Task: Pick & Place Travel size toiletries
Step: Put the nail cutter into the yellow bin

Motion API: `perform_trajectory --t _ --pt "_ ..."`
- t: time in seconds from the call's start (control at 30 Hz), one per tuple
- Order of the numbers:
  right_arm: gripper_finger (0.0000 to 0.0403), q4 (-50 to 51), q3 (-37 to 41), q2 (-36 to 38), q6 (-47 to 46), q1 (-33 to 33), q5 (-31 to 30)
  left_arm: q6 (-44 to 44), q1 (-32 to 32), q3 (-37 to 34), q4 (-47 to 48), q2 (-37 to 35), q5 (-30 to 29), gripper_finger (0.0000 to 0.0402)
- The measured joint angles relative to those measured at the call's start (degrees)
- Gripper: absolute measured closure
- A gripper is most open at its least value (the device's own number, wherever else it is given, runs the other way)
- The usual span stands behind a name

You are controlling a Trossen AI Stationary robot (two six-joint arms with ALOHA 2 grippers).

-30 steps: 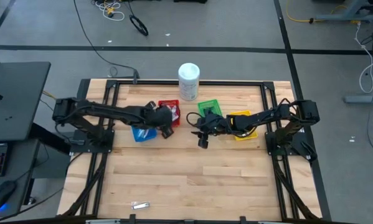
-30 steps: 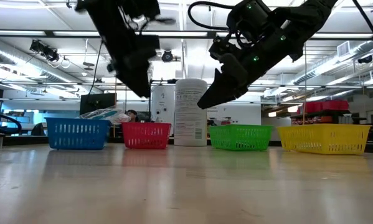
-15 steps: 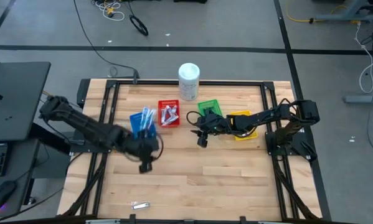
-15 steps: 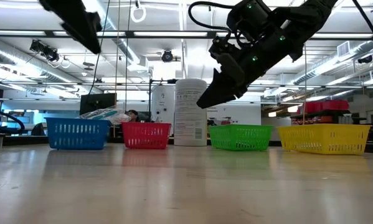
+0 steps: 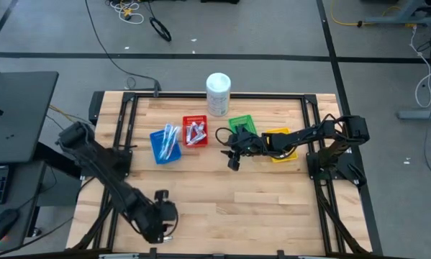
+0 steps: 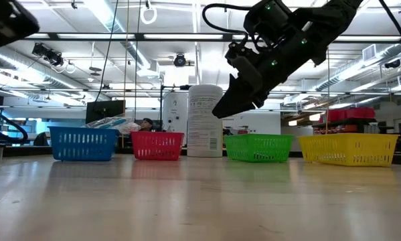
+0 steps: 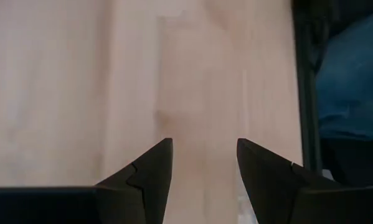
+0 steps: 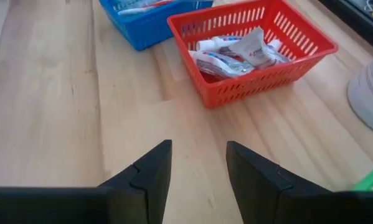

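Note:
My left gripper (image 5: 165,224) hovers open and empty over the bare wood near the table's front edge; its wrist view (image 7: 205,149) shows only wood between the fingers. A small silvery item (image 5: 170,235) lies on the table right beside it, partly hidden by the gripper. My right gripper (image 5: 233,162) is open and empty, held above the table in front of the green basket (image 5: 242,126); it also shows in its wrist view (image 8: 198,152) and the low view (image 6: 227,107). Toothpaste tubes (image 8: 236,53) lie in the red basket (image 5: 195,132). Toothbrushes (image 5: 166,139) lie in the blue basket (image 5: 165,144).
A yellow basket (image 5: 280,140) stands right of the green one, under the right arm. A big white tub (image 5: 218,93) stands at the table's far edge. A dark frame rail (image 7: 304,93) runs along the table's edge close to the left gripper. Open wood lies between the baskets and the front edge.
My left gripper has swung fast from above the red basket toward the table's near edge, and now hangs low by the small silvery item. The red and blue baskets, covered by the arm before, now show.

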State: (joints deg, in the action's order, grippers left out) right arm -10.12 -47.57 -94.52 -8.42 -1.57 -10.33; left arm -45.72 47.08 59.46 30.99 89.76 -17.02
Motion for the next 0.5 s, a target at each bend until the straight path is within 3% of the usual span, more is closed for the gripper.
perform_trajectory --t 0.23,0.37,0.5 --pt "0.0242 -0.91 0.02 0.0 -1.78 3.43 -0.37 -3.75 2.4 0.0 -9.7 8.72 3.07 0.0215" --pt "0.0242 -0.87 0.02 0.0 -1.68 5.61 -2.52 -6.99 4.31 0.88 -10.17 12.01 4.78 0.0215" --pt "0.0242 -0.4 0.02 0.0 -1.69 7.62 -2.62 -12.09 6.12 1.95 -10.15 12.3 2.47 0.0215"
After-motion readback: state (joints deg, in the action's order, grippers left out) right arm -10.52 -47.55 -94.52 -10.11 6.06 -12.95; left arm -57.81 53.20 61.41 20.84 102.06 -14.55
